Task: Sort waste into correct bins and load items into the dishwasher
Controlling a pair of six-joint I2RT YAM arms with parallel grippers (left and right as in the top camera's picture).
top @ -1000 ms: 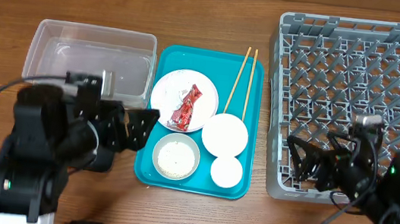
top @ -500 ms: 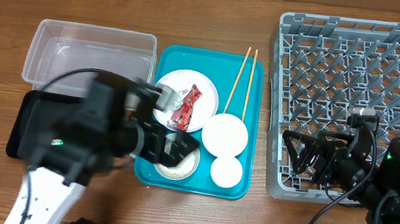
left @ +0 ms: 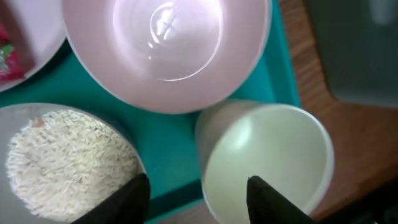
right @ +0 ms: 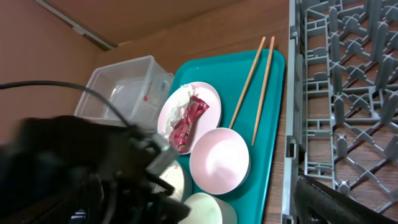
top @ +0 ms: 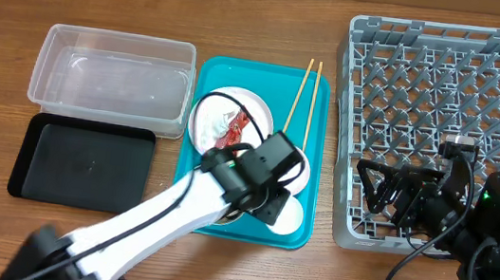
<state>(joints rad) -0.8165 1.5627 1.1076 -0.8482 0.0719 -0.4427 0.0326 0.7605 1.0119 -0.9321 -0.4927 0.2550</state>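
On the teal tray (top: pixel 267 77) my left gripper (left: pixel 199 190) hangs low over the small white cup (left: pixel 273 155). Its jaws stand apart across the cup's left wall, one finger inside the cup and one outside, with a gap on each side. A bowl of rice (left: pixel 62 162) sits left of the cup, an empty white bowl (left: pixel 165 50) behind it. The plate (right: pixel 189 112) holds the red wrapper (right: pixel 186 121) and a white paper scrap (right: pixel 176 112). Chopsticks (top: pixel 303 99) lie on the tray's right. My right gripper (top: pixel 375 196) is open at the front left edge of the grey dish rack (top: pixel 456 98).
A clear tub (top: pixel 109 80) stands left of the teal tray, with the black tray (top: pixel 85 163) in front of it. My left arm (top: pixel 144 227) crosses the table from the bottom left to the teal tray and covers much of the bowls from above.
My left arm has swung right from beside the black tray onto the teal tray and now sits over the cup, with its jaws narrower. The right arm has barely moved.
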